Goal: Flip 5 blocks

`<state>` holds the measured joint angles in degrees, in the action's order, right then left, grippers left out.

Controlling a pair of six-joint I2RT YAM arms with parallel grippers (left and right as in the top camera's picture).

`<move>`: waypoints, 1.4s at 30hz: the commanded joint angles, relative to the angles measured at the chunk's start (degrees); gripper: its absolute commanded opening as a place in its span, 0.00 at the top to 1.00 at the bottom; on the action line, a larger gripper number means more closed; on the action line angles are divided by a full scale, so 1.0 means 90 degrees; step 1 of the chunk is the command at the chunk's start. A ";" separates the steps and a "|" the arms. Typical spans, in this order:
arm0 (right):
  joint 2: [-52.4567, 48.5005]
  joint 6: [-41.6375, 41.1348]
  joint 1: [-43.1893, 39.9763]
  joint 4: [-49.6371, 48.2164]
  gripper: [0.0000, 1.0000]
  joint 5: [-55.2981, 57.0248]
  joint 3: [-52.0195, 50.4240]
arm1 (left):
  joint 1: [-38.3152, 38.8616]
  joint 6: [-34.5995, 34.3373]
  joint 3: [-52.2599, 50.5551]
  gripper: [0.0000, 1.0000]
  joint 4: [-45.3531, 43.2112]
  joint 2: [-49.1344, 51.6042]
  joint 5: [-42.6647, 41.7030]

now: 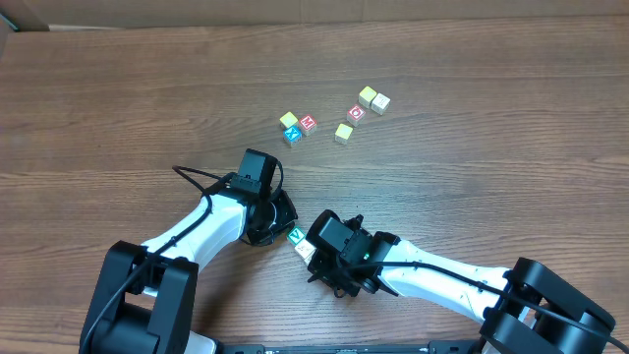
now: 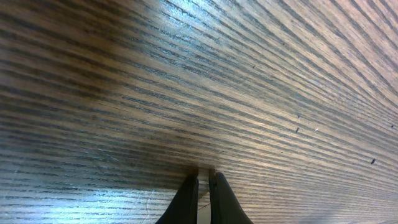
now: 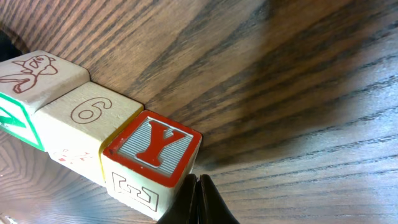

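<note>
Risk: shut R gripper [image 3: 197, 190] at Y block [image 3: 152, 148], 4 o'clock corner, may shove, not flip. Y touches 6 block [image 3: 87, 115], which touches fish block [image 3: 31, 71], so whole row could slide w/ it. No pinch possible w/ jaws this tight. R: fully closed, empty, tips seemingly against Y's edge. L gripper [image 2: 204, 186]: closed, empty, tips down on bare table [image 2: 249, 74]. Seven more blocks [image 1: 343, 133] loose at 12 o'clock overhead, well apart from both.
</note>
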<state>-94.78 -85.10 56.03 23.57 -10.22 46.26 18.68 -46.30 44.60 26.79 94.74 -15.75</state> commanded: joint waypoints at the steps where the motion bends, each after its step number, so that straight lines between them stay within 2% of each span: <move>1: 0.0015 -0.0051 0.0029 -0.0044 0.96 0.0080 0.0068 | 0.0102 0.0148 -0.0396 0.96 0.0138 0.0486 0.0138; 35: 0.0010 -0.0102 0.0032 -0.0206 0.96 0.0083 0.0068 | 0.0393 0.0291 -0.0396 0.96 0.0185 0.0486 0.0143; 42: -0.0294 -0.0243 0.0143 -0.0376 0.96 0.0034 0.0068 | 0.0393 0.0347 -0.0396 0.96 0.0248 0.0486 0.0146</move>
<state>-95.55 -86.37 56.60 22.06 -10.74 46.24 20.56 -44.80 44.66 26.79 94.78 -15.18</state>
